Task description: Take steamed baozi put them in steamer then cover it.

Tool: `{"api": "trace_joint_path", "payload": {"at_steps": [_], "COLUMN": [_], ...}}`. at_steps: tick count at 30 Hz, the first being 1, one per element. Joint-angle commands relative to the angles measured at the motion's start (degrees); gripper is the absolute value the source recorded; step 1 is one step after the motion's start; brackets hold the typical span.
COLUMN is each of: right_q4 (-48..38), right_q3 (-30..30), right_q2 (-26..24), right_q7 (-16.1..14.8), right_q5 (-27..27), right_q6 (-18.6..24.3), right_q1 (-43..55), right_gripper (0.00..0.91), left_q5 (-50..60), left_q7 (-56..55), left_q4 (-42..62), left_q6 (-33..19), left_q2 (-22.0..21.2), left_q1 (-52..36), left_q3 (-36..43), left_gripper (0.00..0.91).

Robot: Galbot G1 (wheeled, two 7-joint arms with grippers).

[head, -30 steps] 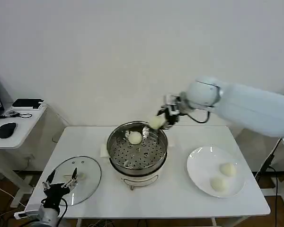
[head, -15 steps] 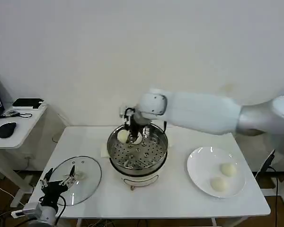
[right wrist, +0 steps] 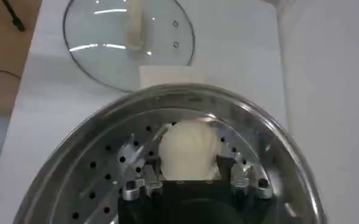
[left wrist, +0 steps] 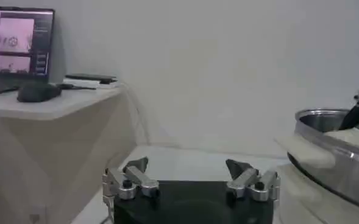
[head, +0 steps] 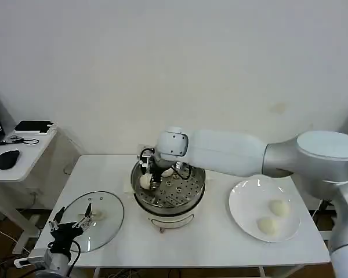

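Now right gripper clamped around baozi, inside steamer.

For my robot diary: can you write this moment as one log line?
right claw: shut on baozi, inside steamer | left claw: open, idle by cover | plate: two buns

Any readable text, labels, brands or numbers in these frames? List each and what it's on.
No text can be read anywhere.
Laptop screen on the side desk: bright windows and rows of small marks, too blurred to read.
Dark device on the side desk: no legible marking.
Steamer, cover, plate, right gripper holding a baozi, left gripper: no label or brand visible.
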Motion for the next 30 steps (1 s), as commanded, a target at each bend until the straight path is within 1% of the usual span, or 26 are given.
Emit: {"api": "trace_joint_path", "payload": {"at_steps": [1,5,10,13,15,17,18,19,20,21,24,25,26,27,28,29,30], "right_q4": [-1.4,0.0,5.2,8.7,11.9,14.3,16.7,18.0,19.6,21.1,24.3,25.3,25.8,26.7,27.2,27.4,28.1], "right_q3": [-0.1,-0.2,-0.1,-0.4,-1.3,-1.9,-2.8,-3.2,-3.9,-4.9,-6.7,-7.0,-7.1,-7.0,-6.7,-6.4,-5.4], "right_q2": [1.5,0.6,-3.4,-7.2,-11.6,-14.3,-18.2,-19.6,-22.4,-25.3,-31.6,-34.9,-36.9,-40.5,-43.0,-44.0,-48.0], "right_q7": [0.5,-0.1,-0.6,-1.1,-1.8,-2.4,-3.6,-4.2,-5.7,-8.3,-13.3,-16.0,-17.1,-19.0,-20.0,-20.4,-22.1], "right_q5": [-1.6,-1.5,0.5,1.4,1.6,1.1,-0.5,-1.2,-2.9,-5.6,-10.5,-12.7,-14.3,-17.2,-19.5,-19.8,-22.2], "right_q6": [-0.8,-1.0,-1.2,-1.1,-0.8,-0.6,-0.1,0.4,0.9,2.3,5.2,9.1,10.3,12.6,14.5,15.3,17.7], "right_q1": [-1.6,-0.6,6.2,10.2,13.1,14.6,16.4,17.0,17.7,18.6,19.7,19.9,20.0,19.9,19.6,19.3,18.2], "right_gripper": [0.907,0.907,0.907,0.907,0.907,0.907,0.907,0.907,0.907,0.907,0.907,0.907,0.907,0.907,0.907,0.907,0.907], "left_q5": [0.0,0.0,0.0,0.0,0.0,-0.1,-0.2,-0.2,-0.2,-0.2,-0.4,-0.5,-0.6,-0.9,-1.0,-1.1,-1.2], "left_q7": [0.0,0.1,0.1,0.1,0.1,0.1,0.1,0.1,0.1,0.1,0.1,0.1,0.1,0.1,0.1,0.1,0.1], "left_q4": [0.2,0.2,0.5,0.8,0.9,0.9,0.7,0.6,0.6,0.4,0.5,0.5,0.6,0.6,0.7,0.8,0.8], "left_q6": [0.0,0.0,0.0,0.0,0.0,0.0,0.0,0.0,0.1,0.1,0.2,0.2,0.2,0.3,0.4,0.4,0.4], "left_q2": [0.0,0.1,0.0,0.0,0.1,0.3,0.3,0.4,0.5,0.6,1.2,1.4,1.5,1.9,2.1,2.2,2.4], "left_q1": [0.0,0.1,-0.1,-0.3,-0.4,-0.4,-0.5,-0.5,-0.5,-0.6,-0.5,-0.5,-0.4,-0.4,-0.4,-0.4,-0.4], "left_q3": [0.0,0.0,0.3,0.5,0.6,0.7,0.8,0.8,0.9,1.0,1.0,1.0,0.9,0.8,0.7,0.6,0.5], "left_gripper": [0.907,0.907,0.907,0.907,0.907,0.907,0.907,0.907,0.907,0.907,0.907,0.907,0.907,0.907,0.907,0.907,0.907]}}
